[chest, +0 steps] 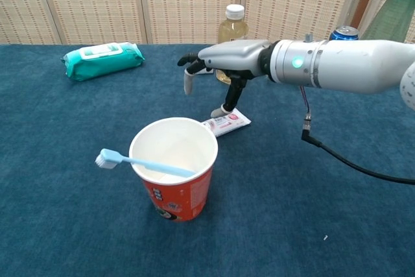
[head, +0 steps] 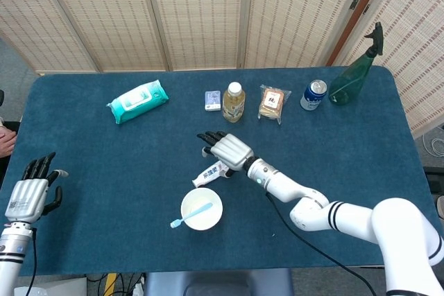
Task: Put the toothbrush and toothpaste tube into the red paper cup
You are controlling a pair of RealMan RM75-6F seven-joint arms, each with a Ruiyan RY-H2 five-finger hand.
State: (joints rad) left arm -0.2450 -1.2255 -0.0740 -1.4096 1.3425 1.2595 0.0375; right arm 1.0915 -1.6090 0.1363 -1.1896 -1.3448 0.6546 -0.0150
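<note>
Head view: blue-clothed table (head: 97, 171), spanning nearly the whole frame. Right arm reaching in from the near right corner toward the middle. Right hand (head: 227, 149) palm down over the toothpaste tube (head: 211, 172), fingers spread and holding nothing, thumb tip down at the tube's far end; contact hard to judge. Left hand (head: 29, 195) at the near left edge, fingers apart, empty. Green spray bottle (head: 354, 74) at the far right corner. Teal wipes pack (head: 138, 101) toward the far left. Juice bottle (head: 234, 102) along the far edge, a snack packet (head: 272, 102) and a drink can (head: 313, 94) to its right, a small card box (head: 212, 100) to its left. Red paper cup (chest: 175, 168) upright near the near edge, just short of the tube. Light blue toothbrush (chest: 138, 161) inside the cup, head sticking out over the rim to the left.
</note>
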